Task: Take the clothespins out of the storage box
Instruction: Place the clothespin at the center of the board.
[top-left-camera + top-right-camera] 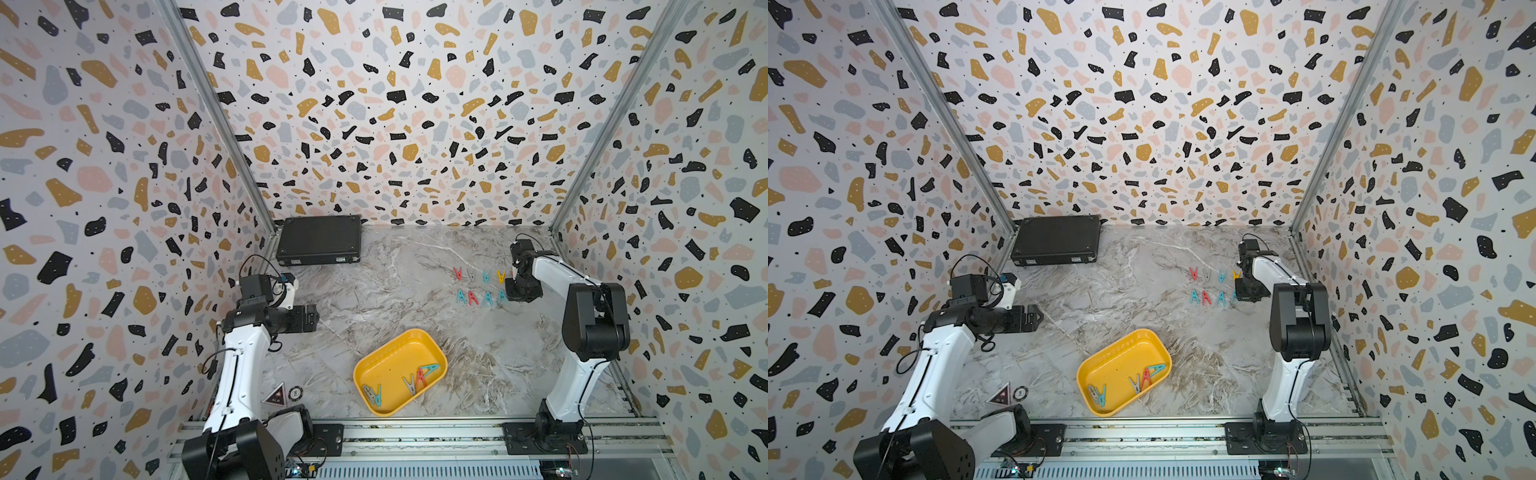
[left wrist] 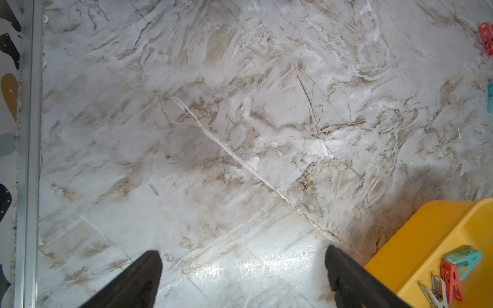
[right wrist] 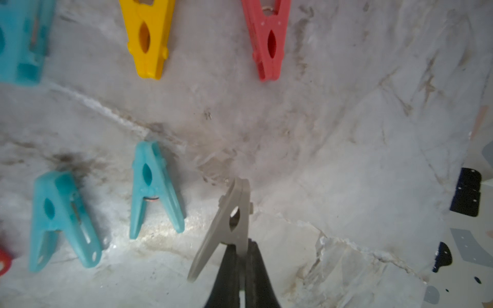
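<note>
Grey clothespin [image 3: 229,216] pinched by one leg in the right gripper [image 3: 241,249]!
It is just beside two rows of clothespins [image 1: 472,297] on the marble surface [image 1: 395,291]; the yellow storage box [image 1: 395,357], near the front edge, holds five more, and the left gripper [image 2: 242,257] gapes wide over the surface.

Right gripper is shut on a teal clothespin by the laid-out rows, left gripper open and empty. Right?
Not quite: the right gripper is shut on a grey clothespin, not a teal one, as the right wrist view shows. The left gripper is indeed open and empty.
</note>
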Robot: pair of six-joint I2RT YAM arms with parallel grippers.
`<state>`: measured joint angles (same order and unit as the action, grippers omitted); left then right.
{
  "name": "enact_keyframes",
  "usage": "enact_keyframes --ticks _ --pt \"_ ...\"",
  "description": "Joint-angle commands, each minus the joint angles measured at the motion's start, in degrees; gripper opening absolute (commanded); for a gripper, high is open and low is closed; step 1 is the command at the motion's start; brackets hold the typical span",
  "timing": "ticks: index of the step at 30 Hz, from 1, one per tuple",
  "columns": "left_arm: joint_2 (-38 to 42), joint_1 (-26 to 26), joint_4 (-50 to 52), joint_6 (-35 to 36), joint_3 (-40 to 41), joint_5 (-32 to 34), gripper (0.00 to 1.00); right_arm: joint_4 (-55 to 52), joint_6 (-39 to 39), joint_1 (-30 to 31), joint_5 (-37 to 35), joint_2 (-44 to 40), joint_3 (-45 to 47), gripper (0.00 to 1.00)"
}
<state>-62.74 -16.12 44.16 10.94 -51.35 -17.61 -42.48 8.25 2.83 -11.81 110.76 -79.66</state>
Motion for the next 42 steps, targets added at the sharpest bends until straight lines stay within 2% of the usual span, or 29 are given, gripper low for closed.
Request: enact_keyframes --ticks 1,12,16,19,24,33,37,42 --pt "0.56 -0.4 0.09 0.49 -0.28 -0.73 1.0 -0.06 -0.87 -0.63 -0.06 0.96 -1.81 0.0" --pt "1.04 -0.4 -0.04 0.49 -0.17 -0.85 1.0 1.7 -1.1 -1.17 0.68 4.2 -2.26 0.0" --pt "1.04 -0.4 0.02 0.49 -0.2 -1.02 1.0 1.61 -1.01 -1.21 -0.07 3.95 -2.01 0.17" --pt "1.04 -0.4 0.0 0.49 -0.14 -1.03 1.0 1.33 -0.85 -1.19 -0.31 3.24 -1.83 0.24" --pt "1.0 -0.4 -0.03 0.62 -0.2 -1.03 1.0 -0.4 0.16 -1.17 -0.88 0.97 -2.25 0.28" --pt "0.81 -0.4 0.02 0.62 -0.15 -0.92 1.0 -4.94 0.98 -1.16 -3.93 -5.42 -3.59 0.29" --pt "0.69 -0.4 -0.01 0.57 -0.15 -0.76 1.0 -6.69 2.42 -1.17 1.22 -9.63 -3.69 0.29" --pt "0.69 -0.46 0.07 0.67 -0.15 -0.93 1.0 -6.13 5.11 -0.21 16.73 -19.34 -0.89 0.31"
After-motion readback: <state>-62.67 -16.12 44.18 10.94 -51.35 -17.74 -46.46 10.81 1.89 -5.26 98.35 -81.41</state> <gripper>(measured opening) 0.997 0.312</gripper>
